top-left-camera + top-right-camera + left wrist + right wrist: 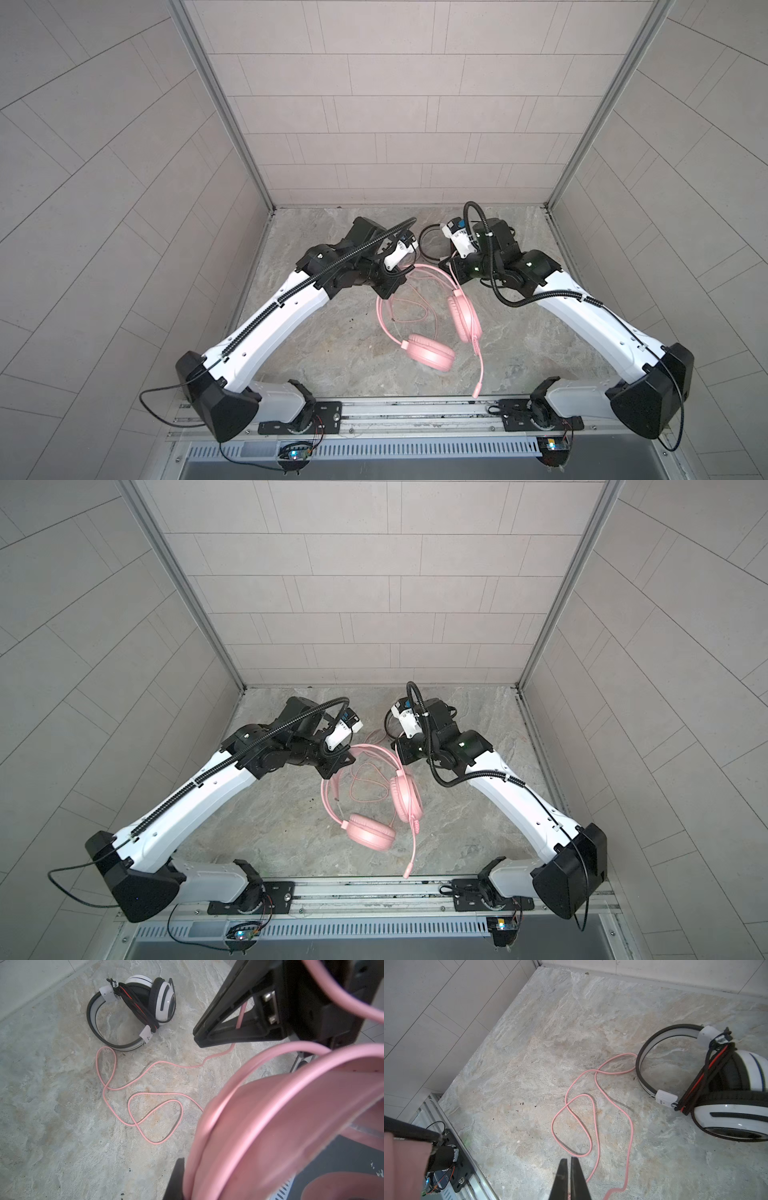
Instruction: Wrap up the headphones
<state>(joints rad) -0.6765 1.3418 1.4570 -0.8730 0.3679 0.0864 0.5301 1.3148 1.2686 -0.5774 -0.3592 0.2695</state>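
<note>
The left end effector [388, 289] is closed tight on the padded band of the all-pink over-ear headset [432, 353]. That headset hangs above the stone-patterned desk [332, 353], on the robot's side of the white-and-black over-ear headset [164, 1001], whose black-and-red cord is already bound round it. The right end effector [569, 1167], jaws together, appears to pinch the thin pink cable [166, 1061], which lies in loose loops just beside the white-and-black headset's band. Winding the pink headset seems to be starting. The next move likely means carrying the cable round the held band without snagging the loops.
</note>
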